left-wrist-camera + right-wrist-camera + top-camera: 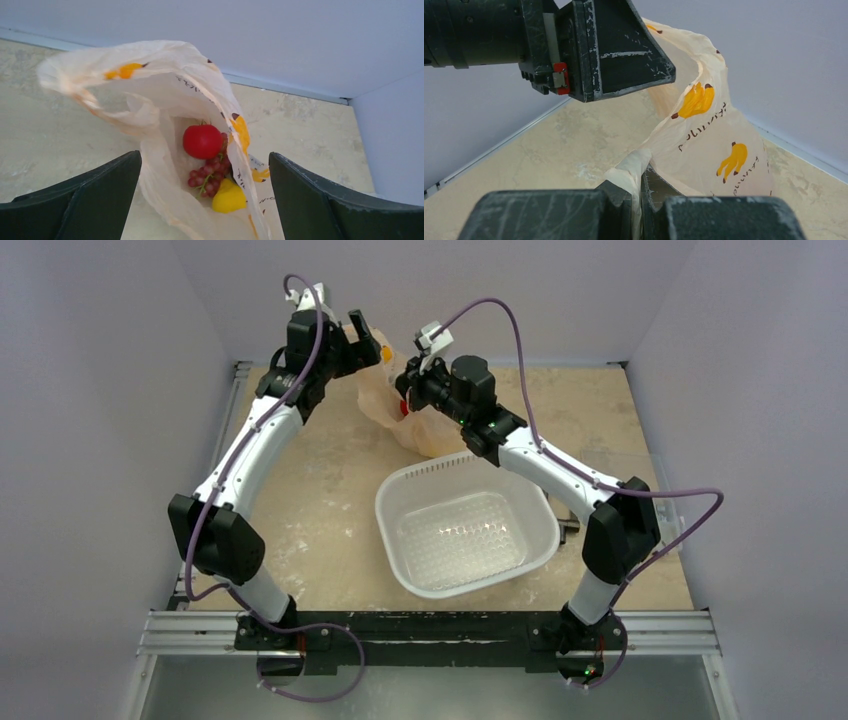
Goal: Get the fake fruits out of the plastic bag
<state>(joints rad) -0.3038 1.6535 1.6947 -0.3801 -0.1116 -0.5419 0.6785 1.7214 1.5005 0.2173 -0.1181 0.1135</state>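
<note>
Inside the plastic bag [165, 95] — tomato [202, 141] at 12 o'clock, grapes [210, 176] below, lemon [229, 198] at 6. My right tool [640, 189] pinches its edge; left tool [205, 155] gapes.

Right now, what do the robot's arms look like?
The left arm and right arm are white tubes with chunky black joints. A purple cable loops along each. The left end effector and right end effector have dark, scratched fingers.
</note>
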